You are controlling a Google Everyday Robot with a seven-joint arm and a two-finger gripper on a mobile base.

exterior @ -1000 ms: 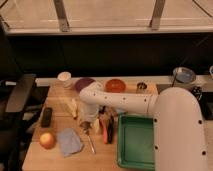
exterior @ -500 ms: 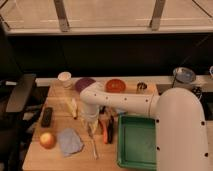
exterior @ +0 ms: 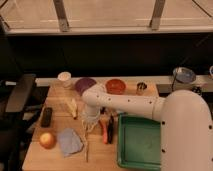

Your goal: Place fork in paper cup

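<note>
On the table (exterior: 56,101), just left of the tray (exterior: 143,146), lie 2 handled tools (exterior: 106,131). Further left come the fork (exterior: 86,148), a cloth (exterior: 70,142) and a round fruit (exterior: 47,140). The gripper (exterior: 89,124) is over the fork's far end. Behind the tray stand a tin (exterior: 141,88) and 2 bowls, right bowl (exterior: 116,86) and left bowl (exterior: 86,85), with the paper cup (exterior: 65,79) leftmost.

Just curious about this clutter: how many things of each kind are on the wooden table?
Bowls: 2, purple bowl, orange bowl
Cups: 2, paper cup, metal cup
Cutlery: 1, fork, the tool shut on its upper end
Handled implements: 2, orange handle, black handle
Trays: 1, green tray
Food: 2, round orange fruit, yellow item
Cloths: 1, grey cloth
Other: 3, black block, small black block, blue block
Total: 14
</note>
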